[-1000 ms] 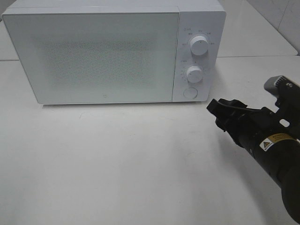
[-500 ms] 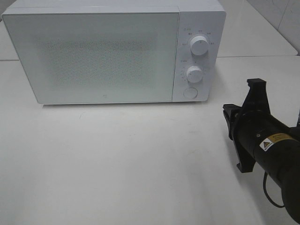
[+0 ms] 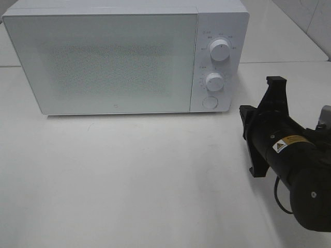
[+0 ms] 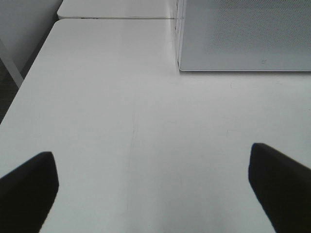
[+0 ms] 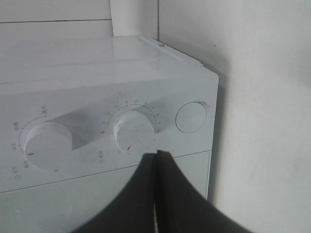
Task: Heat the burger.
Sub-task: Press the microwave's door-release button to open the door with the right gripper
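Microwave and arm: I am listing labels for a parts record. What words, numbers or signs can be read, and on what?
Nothing reads clearly enough to quote.
The yellow label on the right arm: a black warning triangle; its words too small.
Markings around the upper knob and lower knob of the microwave: too small or blurred.
Small mark low on the door: unreadable.

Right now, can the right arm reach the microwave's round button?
Probably yes. The right tool, shut, points at the microwave front, and nothing stands between it and the round button.
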`<state>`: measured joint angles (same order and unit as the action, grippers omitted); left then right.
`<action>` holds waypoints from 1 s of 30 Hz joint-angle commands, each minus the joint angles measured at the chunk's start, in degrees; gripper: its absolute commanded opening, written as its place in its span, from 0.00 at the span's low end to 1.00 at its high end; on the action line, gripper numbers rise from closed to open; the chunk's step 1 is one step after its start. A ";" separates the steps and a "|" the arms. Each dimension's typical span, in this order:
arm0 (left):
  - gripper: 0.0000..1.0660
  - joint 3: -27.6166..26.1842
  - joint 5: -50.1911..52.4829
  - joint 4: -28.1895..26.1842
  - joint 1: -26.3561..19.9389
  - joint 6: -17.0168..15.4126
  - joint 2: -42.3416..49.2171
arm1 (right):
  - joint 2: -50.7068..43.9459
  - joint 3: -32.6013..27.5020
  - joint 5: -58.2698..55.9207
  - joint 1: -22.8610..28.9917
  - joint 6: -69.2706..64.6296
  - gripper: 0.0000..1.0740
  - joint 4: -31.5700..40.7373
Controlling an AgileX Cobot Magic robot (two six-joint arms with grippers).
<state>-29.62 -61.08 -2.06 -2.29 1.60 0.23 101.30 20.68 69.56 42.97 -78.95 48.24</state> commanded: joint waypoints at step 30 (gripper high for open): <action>0.94 0.06 -0.17 0.00 0.29 -0.46 0.46 | 18.74 20.57 -3.55 -3.78 3.55 0.00 1.09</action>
<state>-29.62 -61.08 -2.06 -2.29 1.60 0.23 119.69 39.94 67.32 39.94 -77.18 50.36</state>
